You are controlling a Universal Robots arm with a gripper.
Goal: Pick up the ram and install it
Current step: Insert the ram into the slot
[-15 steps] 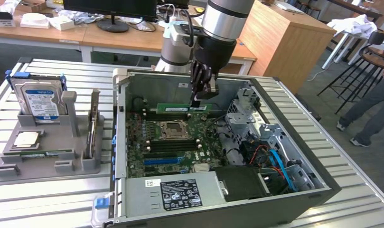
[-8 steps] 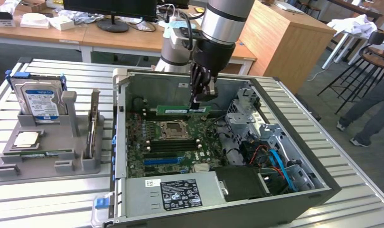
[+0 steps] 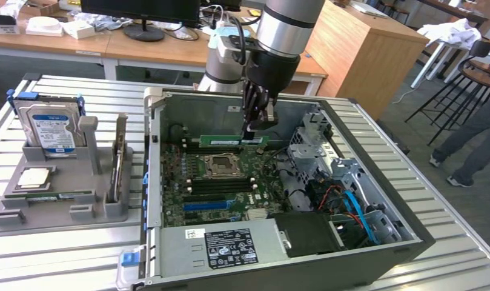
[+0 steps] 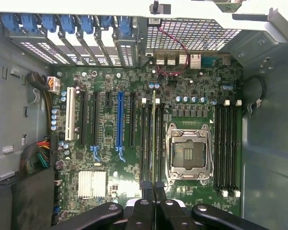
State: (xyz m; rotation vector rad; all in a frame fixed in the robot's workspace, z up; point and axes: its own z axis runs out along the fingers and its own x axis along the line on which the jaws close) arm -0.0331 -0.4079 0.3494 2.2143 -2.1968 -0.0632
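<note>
Nearest to me sits the power supply (image 3: 228, 245), with its black label, at the front of the open computer case (image 3: 228, 99), which lies on its side on the slatted metal tabletop (image 3: 471, 254). Deeper in, the tool (image 3: 258, 128) hangs over the motherboard. Its fingers are closed nearly all the way and pinch the ram (image 3: 225, 140) by its top edge. The green stick stands on edge just behind the CPU socket (image 3: 220, 162). From the wrist it shows as a thin line (image 4: 155, 143) running along the bank of memory slots (image 4: 146, 143) beside the socket. I can't tell whether its lower edge touches a slot yet. To my eye the job here is seating it, and that calls for care: the stick kept upright and parallel to one slot, not straddling two, its notch matched to the slot's key, and a straight, even push so that neither end rides up. The case also holds a drive cage and loose cables on the exterior view's right. Beside it, on the exterior view's left, a grey holder (image 3: 34, 212) carries an upright hard drive (image 3: 52, 128), a square CPU chip (image 3: 33, 177) and an expansion card (image 3: 118, 160).
</note>
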